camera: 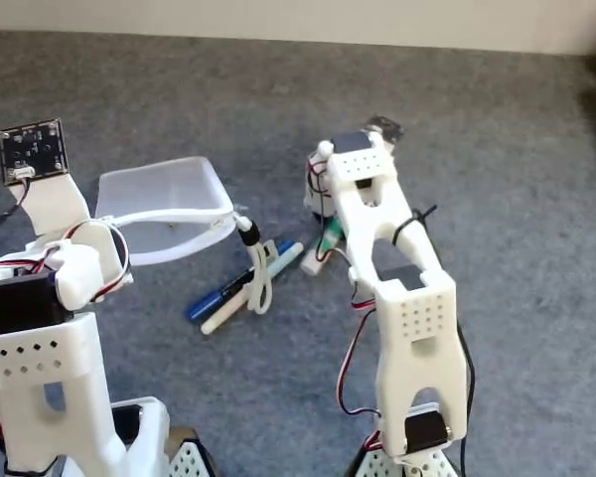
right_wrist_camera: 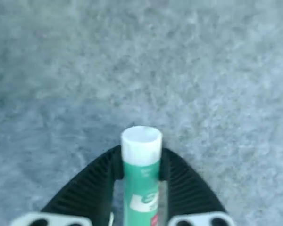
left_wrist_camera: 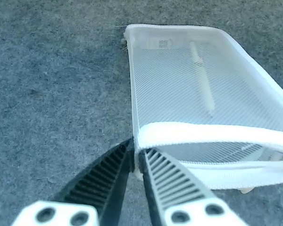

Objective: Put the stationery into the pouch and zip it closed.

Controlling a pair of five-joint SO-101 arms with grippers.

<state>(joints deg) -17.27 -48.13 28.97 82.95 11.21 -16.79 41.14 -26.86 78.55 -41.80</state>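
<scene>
slippage is the worry: the right tool (right_wrist_camera: 141, 151) clamps the green-and-white glue stick (right_wrist_camera: 141, 188) just behind its white end, at centre of the high view. the left tool (left_wrist_camera: 134, 157) pinches the translucent white mesh pouch (left_wrist_camera: 188, 80) by its rim, left of centre. a sagging mouth could block entry.
</scene>
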